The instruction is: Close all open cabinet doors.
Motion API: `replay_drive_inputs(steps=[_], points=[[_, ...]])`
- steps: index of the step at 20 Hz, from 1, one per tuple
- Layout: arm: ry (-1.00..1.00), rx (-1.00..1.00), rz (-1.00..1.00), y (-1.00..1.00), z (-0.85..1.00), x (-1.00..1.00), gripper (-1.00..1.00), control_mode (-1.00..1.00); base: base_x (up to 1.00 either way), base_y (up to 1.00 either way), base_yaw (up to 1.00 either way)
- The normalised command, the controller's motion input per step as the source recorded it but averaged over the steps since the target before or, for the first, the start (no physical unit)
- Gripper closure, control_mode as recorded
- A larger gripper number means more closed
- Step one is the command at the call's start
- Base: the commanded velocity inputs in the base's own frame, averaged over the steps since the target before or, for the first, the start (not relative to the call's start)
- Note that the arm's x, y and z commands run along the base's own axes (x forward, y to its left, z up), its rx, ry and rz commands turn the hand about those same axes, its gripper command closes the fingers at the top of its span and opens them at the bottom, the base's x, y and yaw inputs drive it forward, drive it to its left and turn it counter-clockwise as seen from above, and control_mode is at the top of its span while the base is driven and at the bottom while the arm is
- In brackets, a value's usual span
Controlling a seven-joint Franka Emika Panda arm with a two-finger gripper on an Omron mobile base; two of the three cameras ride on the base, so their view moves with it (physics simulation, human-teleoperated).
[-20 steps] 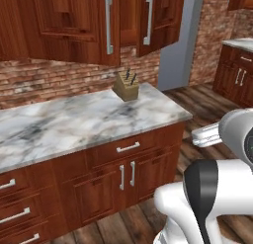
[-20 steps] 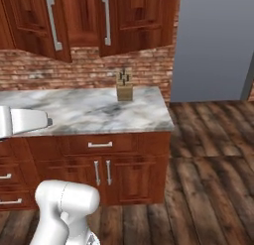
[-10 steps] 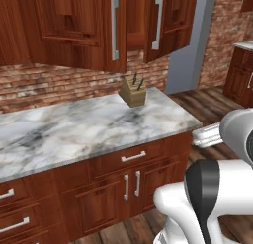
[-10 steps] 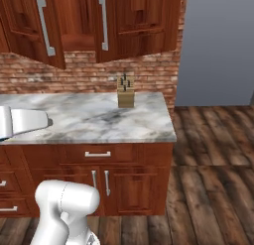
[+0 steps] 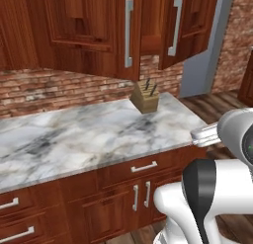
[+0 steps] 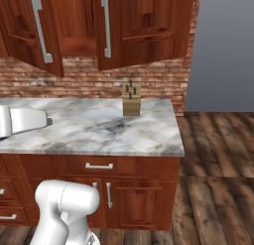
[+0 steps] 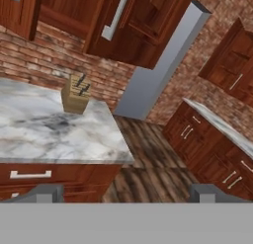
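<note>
Above a marble counter [image 5: 89, 139] and its knife block [image 6: 131, 99], hang two wall-cabinet doors [image 6: 121, 28] ajar, grey bar handles [image 6: 105, 27] upright, up and to the left of the wide-open, empty gripper [image 7: 126, 191] held low near the counter's end.

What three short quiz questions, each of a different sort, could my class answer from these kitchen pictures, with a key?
1. True or false: both tall reddish-brown wooden wall-cabinet doors above the grey-veined white marble counter stand ajar.
2. Multiple choice: the tan wooden knife block stands (A) on the dark plank floor, (B) on the counter near its right end, (C) inside the cabinet.
3. Fill in: each wall-cabinet door carries a long vertical grey metal bar ____.

Key: 1 true. 2 B. 3 handle.
</note>
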Motion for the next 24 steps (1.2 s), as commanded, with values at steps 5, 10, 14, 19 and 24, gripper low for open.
replay_drive_inputs(steps=[5,10,14,19,24], points=[[0.0,0.0,0.0,0.0,0.0,0.0,-1.0,1.0,0.31,-0.33,0.2],[0.0,0.0,0.0,0.0,0.0,0.0,-1.0,1.0,0.38,-0.27,0.21],[0.0,0.0,0.0,0.0,0.0,0.0,-1.0,1.0,0.49,-0.2,0.19],[0.0,0.0,0.0,0.0,0.0,0.0,-1.0,1.0,0.37,-0.18,0.13],[0.0,0.0,0.0,0.0,0.0,0.0,-1.0,1.0,0.32,-0.21,0.11]])
